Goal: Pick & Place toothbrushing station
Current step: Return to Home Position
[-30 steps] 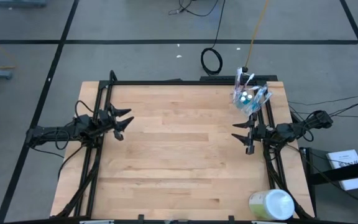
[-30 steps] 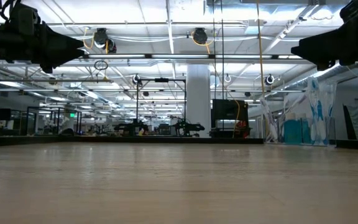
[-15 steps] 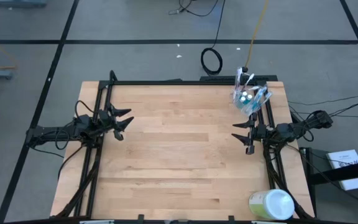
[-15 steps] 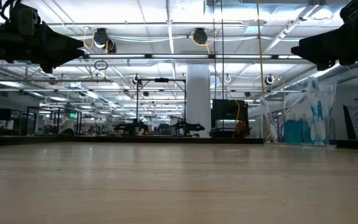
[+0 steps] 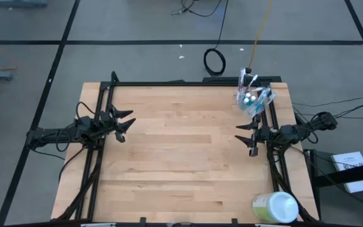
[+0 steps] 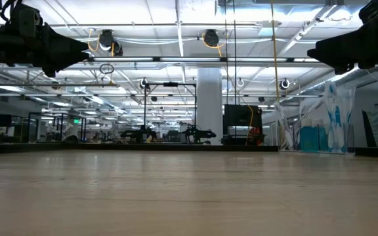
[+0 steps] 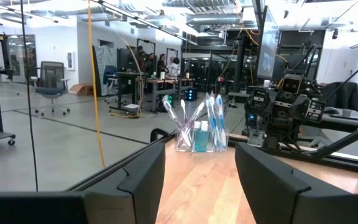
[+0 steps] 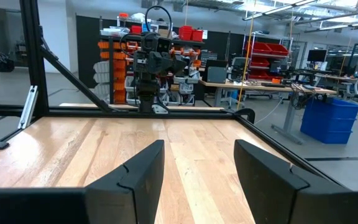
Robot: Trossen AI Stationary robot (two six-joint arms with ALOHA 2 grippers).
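The toothbrushing station, a small clear cup holding blue, white and purple toothbrushes and white-capped bottles of teal liquid, stands on its base at the table's far right corner; it also shows in the left wrist view. My left gripper hovers open and empty near the table's left edge. My right gripper hovers open and empty near the right edge, on the near side of the cup.
A large pale green-and-white round container lies at the near right corner. A black frame rail runs along the far edge and the sides. The wooden tabletop lies bare between the arms.
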